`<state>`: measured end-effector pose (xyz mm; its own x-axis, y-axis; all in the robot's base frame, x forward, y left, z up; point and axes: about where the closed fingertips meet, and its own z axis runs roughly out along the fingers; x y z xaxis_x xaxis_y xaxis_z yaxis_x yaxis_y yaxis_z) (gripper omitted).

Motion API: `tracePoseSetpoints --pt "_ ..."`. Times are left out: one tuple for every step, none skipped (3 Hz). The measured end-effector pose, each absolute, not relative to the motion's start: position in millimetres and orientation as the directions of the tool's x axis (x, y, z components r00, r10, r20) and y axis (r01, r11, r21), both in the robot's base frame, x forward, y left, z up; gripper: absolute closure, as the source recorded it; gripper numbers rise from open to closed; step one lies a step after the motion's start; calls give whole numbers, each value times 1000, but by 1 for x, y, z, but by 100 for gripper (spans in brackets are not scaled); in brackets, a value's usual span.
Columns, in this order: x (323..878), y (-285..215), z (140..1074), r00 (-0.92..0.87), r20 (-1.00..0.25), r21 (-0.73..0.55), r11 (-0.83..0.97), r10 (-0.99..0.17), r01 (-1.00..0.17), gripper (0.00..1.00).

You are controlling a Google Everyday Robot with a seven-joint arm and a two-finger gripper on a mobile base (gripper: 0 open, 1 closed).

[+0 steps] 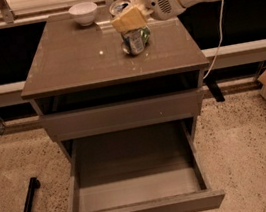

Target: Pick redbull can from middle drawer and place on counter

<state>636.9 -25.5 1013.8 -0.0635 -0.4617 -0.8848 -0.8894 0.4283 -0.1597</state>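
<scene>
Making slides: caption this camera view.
Gripper at the redbull can on the counter; middle drawer open, empty below.

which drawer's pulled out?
The lower drawer, slid out toward the camera; the drawer front above it sits shut. The gripper is right at the can over the counter.

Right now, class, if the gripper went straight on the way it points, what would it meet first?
Most likely the redbull can, which sits on the counter between the fingers of the mostly sideways-pointing gripper, toward the counter's back right. Whether they already touch is unclear.
</scene>
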Motion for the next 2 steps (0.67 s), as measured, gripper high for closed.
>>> tracePoseSetpoints --pt "676 -26 996 -110 -890 -135 486 -442 -863 100" --pt "714 -30 972 -173 -899 -83 544 -403 -835 100"
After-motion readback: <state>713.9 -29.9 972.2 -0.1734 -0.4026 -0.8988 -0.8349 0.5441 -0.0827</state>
